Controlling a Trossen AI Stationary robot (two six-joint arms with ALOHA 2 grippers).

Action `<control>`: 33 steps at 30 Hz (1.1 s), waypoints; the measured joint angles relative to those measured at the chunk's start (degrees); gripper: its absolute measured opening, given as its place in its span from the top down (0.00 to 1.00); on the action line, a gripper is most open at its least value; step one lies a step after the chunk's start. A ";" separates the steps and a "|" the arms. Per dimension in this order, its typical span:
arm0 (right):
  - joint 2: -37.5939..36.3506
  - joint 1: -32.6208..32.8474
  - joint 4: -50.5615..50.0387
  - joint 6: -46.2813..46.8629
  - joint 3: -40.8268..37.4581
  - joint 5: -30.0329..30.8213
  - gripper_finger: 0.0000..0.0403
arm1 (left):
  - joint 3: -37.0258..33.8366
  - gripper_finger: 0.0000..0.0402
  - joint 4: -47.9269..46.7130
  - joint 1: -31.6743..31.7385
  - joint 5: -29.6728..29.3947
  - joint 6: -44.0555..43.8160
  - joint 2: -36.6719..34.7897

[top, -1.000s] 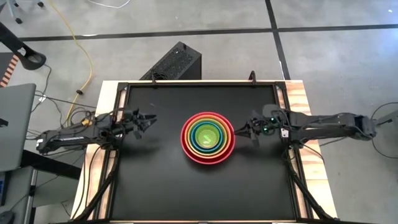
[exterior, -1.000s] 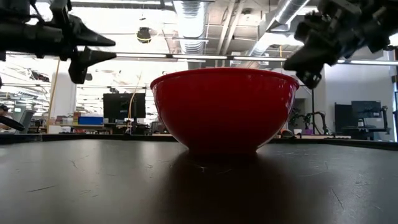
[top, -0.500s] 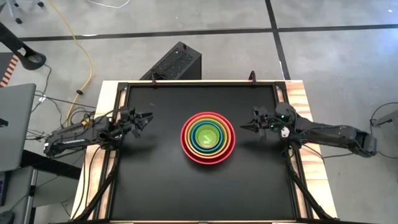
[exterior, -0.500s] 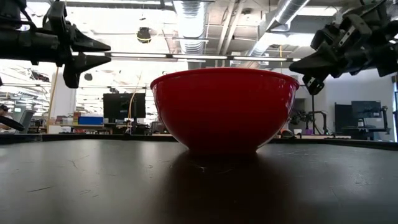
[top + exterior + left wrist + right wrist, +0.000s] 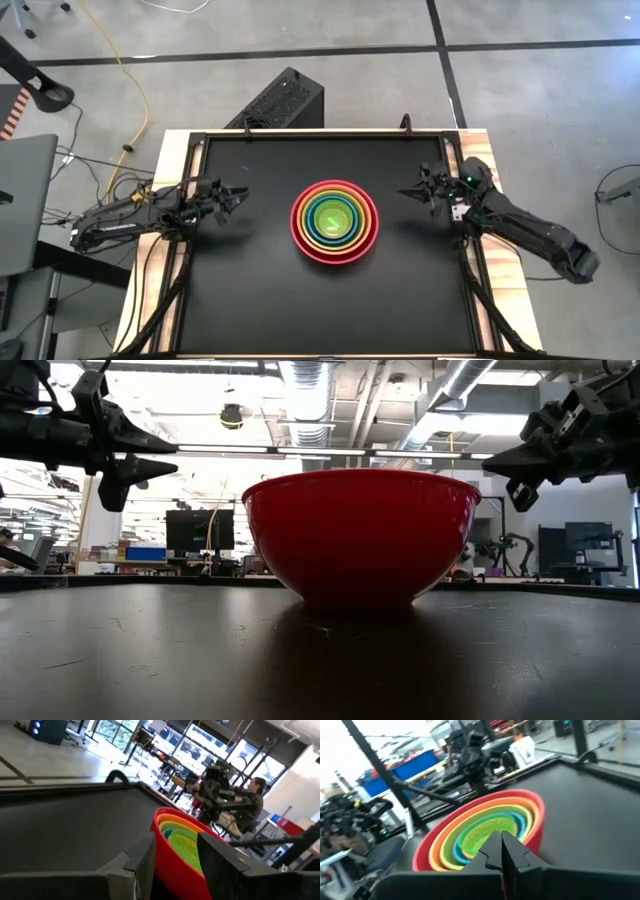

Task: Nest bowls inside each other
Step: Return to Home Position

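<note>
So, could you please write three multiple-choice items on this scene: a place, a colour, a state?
1. Where on the black table top is the nested stack of round plastic bowls?
A) its middle B) its left edge C) a near corner
2. The outermost bowl's colour?
A) blue B) red C) yellow
3. The right hand's fingers are:
A) shut, empty B) wide open C) gripping a bowl
1 A: the high view shows it centred, clear of the left hand.
2 B: the round red plastic bowl encloses the rest.
3 A: its wrist view shows them together, holding nothing.
</note>
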 joint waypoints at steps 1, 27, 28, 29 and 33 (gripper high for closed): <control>-0.69 -0.88 -0.38 0.02 0.00 0.01 0.98 | 0.10 0.66 -0.19 0.00 0.47 -0.02 0.01; -2.05 -4.19 -2.08 7.87 0.02 0.29 0.94 | 0.44 0.66 -5.74 -0.02 2.54 1.04 0.36; -2.05 -4.19 -2.08 7.90 0.02 0.29 0.94 | 0.45 0.66 -5.75 -0.02 2.53 1.03 0.36; -2.05 -4.19 -2.08 7.97 0.02 0.29 0.94 | 0.45 0.66 -5.76 -0.02 2.53 1.02 0.36; -2.05 -4.19 -2.08 7.98 0.02 0.32 0.94 | 0.45 0.66 -5.81 -0.02 2.51 1.00 0.36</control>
